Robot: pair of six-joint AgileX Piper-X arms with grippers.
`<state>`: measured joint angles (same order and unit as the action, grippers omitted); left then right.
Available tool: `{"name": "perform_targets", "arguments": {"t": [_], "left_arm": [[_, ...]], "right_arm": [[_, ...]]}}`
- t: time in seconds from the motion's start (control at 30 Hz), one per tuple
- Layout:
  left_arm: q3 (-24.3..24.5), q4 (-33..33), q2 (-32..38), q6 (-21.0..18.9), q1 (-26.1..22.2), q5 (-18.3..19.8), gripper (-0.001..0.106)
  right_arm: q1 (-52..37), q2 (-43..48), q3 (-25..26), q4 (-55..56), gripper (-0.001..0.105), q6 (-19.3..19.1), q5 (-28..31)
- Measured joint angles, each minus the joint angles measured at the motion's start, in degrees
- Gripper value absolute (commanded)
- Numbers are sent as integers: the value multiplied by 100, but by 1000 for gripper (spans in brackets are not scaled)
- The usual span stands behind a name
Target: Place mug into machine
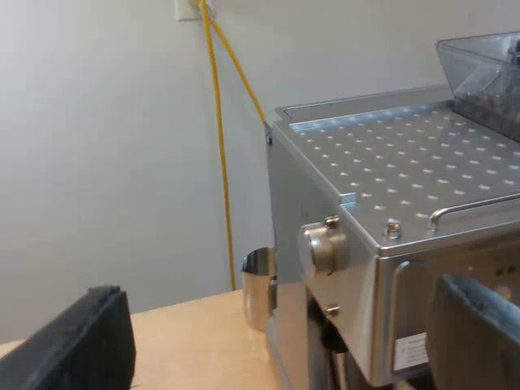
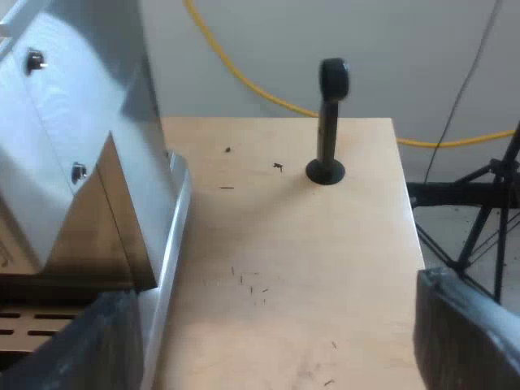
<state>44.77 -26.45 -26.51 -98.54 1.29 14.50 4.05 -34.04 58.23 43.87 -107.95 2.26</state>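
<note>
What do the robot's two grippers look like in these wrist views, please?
The left gripper has two black fingers, broad and blocky, with a matte, slightly textured surface and rounded upper edges. The right gripper has the same kind of dark fingers, thick and softly rounded. No markings or labels can be seen on any of them.

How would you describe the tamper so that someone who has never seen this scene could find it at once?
Find the steel espresso machine on the wooden table. Out on the bare wood, apart from the machine, the tamper stands upright near the edge where a yellow cable passes. It is all black: a round knob on a slim stem above a flat disc.
</note>
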Motion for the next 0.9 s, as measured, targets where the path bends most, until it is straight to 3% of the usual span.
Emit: {"name": "perform_targets", "arguments": {"t": [0.13, 0.27, 0.9], "left_arm": [[0, -102, 203, 4, 0, 41, 84], [9, -807, 750, 4, 0, 50, 84], [9, -2407, 2378, 4, 75, 174, 84]], "right_arm": [[-186, 271, -165, 55, 70, 0, -85], [-185, 762, -345, 210, 70, 0, -136], [-185, 3036, -939, 276, 70, -87, -139]]}}
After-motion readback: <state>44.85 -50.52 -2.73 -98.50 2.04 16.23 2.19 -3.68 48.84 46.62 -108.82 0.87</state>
